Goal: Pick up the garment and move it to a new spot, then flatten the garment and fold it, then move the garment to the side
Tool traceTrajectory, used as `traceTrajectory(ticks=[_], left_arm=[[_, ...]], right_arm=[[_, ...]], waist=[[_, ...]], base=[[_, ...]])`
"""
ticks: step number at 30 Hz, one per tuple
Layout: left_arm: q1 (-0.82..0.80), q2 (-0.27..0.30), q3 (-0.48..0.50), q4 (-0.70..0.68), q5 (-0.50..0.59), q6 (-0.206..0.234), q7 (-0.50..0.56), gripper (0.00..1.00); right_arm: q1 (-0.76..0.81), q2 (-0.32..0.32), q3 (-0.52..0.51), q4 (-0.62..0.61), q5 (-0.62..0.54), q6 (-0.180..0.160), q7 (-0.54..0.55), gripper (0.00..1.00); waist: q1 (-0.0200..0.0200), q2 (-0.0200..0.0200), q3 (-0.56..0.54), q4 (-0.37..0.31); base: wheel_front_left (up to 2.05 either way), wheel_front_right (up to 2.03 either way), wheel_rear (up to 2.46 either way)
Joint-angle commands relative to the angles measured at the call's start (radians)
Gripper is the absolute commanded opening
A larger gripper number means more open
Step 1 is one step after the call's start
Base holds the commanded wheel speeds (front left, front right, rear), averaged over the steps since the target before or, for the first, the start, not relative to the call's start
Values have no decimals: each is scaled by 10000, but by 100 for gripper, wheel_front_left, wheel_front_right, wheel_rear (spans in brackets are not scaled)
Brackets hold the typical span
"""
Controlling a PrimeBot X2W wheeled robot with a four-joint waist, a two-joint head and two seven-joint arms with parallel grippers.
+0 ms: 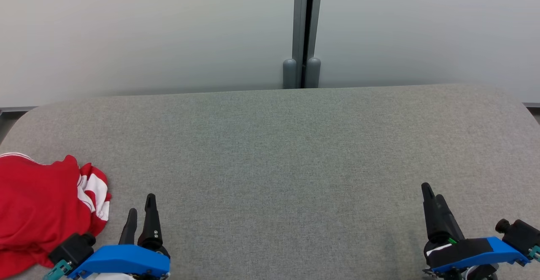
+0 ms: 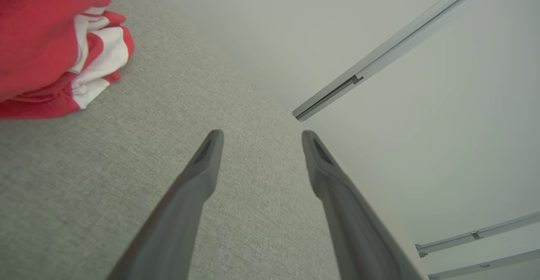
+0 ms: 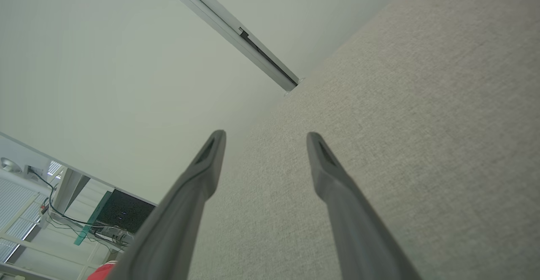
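Hovering at the near edge, left pincer (image 1: 141,203) and right pincer (image 1: 433,190) gape empty.
Red garment (image 1: 38,208) bunched left; tabletop (image 1: 274,166) stretches between.

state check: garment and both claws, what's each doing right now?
garment: crumpled heap at the left side of the table, not flattened or folded, not held.
left claw: open, empty, beside the garment, fingers clear of it.
right claw: open, empty, over bare table at the far right.
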Motion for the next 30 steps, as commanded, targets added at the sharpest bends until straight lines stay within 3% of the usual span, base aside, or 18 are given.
traceTrajectory(ticks=[1, 30], left_arm=[[-107, 87, -85, -148, 306, 27, -102, 100], [-118, 287, -917, 165, 3395, 314, -922, 100]], right_arm=[[-38, -73, 28, -85, -336, 21, -110, 100], [-44, -110, 199, 274, -3399, 27, -926, 100]], waist=[[0, 0, 1, 5], [-1, 0, -8, 34]], base=[[0, 0, 0], [0, 0, 0]])
